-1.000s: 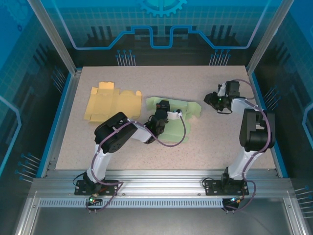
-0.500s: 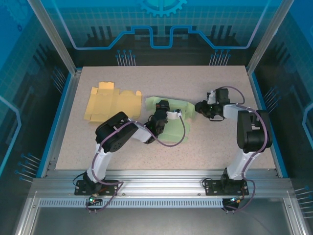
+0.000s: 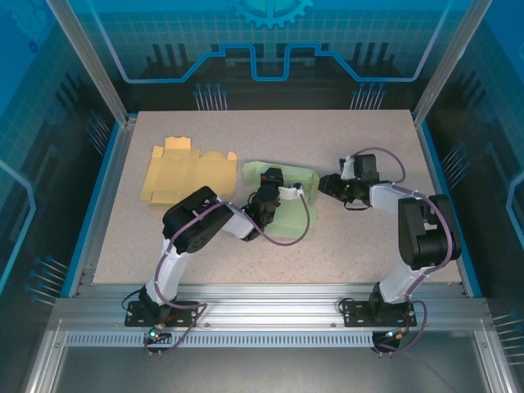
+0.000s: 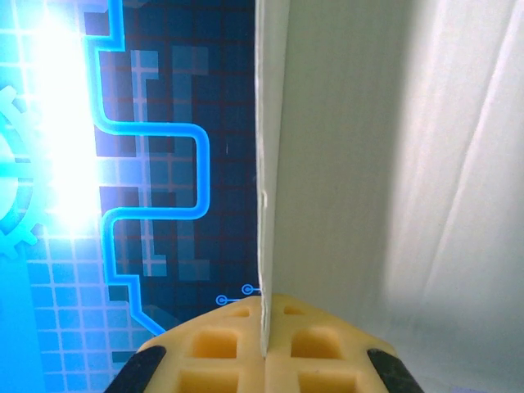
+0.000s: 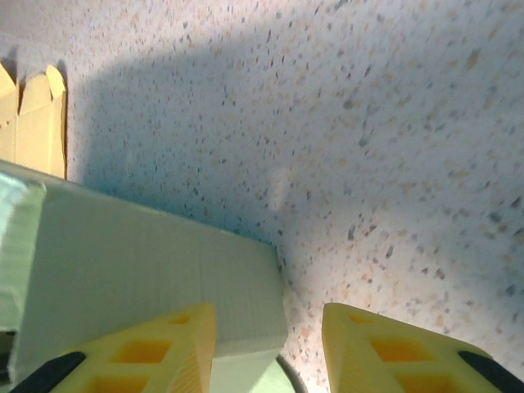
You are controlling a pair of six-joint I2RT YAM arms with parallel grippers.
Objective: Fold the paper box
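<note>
Our left hand (image 4: 264,350) is clamped shut on a raised panel of the green paper box (image 3: 254,172) at the centre of the top view. Our right hand (image 3: 327,185), part open and gripping nothing, straddles its right flap corner. A skewed push there could crease the panel or drag it across the counter (image 3: 368,246).

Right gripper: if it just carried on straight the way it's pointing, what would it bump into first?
The right gripper would most likely meet the green paper box: a corner of its panel lies just ahead between the open jaws. Depth is hard to judge.
</note>
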